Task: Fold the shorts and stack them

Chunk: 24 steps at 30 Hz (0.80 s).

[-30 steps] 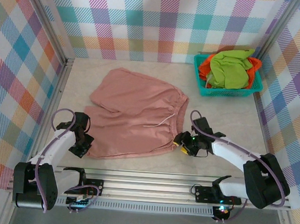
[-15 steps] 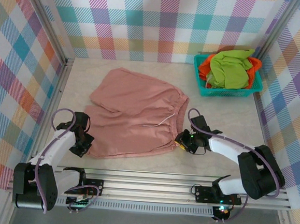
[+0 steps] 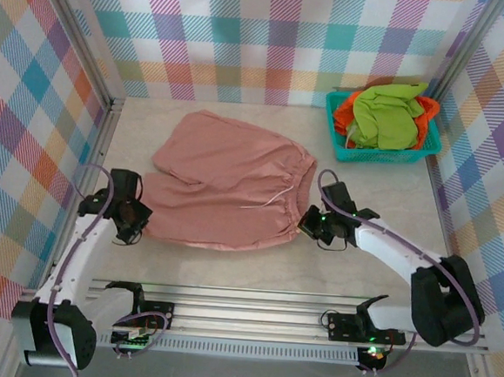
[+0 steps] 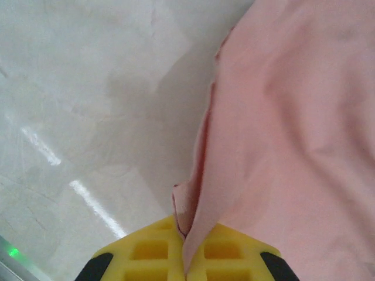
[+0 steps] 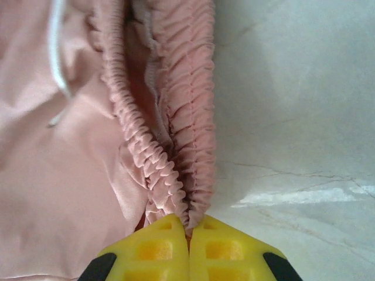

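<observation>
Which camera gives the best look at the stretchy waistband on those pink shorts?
The right wrist view: the waistband runs through it close up, every gather sharp. The top view shows it small, as the right edge of the pink shorts. The left wrist view shows their plain hem instead.

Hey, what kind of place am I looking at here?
Likely a robot test booth set up for laundry folding: plaid walls around a pale table, pink shorts spread on it, a teal basket of more clothes.
</observation>
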{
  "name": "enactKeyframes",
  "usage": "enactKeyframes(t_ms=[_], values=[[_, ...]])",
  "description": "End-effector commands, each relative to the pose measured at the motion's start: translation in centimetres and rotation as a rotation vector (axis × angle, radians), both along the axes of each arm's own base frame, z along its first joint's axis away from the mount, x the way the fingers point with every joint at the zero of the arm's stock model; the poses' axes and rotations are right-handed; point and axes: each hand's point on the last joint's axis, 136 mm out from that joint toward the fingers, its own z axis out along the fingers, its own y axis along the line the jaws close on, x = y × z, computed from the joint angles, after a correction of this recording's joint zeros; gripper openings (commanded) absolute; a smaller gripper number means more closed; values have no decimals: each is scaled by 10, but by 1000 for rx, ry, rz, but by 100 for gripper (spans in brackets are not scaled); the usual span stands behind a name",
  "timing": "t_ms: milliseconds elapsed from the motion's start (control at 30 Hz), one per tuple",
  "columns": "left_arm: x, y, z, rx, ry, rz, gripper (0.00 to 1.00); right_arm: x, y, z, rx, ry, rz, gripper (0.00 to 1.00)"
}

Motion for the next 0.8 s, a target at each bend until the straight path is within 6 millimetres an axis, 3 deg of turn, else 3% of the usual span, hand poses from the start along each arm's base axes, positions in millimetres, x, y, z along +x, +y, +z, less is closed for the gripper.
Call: enactKeyframes(t_ms=[0, 233, 533, 633, 767], values=[[-3, 15, 45, 69, -53, -13, 0, -1, -1, 42, -2, -83, 44, 0], [9, 27, 134, 146, -214, -29, 0, -11, -3, 104, 53, -187, 63, 0], [23, 28, 229, 199, -407, -63, 0, -27, -11, 140, 81, -235, 51, 0], [31, 24, 245, 186, -451, -82, 0, -28, -13, 140, 78, -229, 40, 0], [52, 21, 243, 168, -456, -103, 0, -23, -18, 131, 36, -218, 15, 0]])
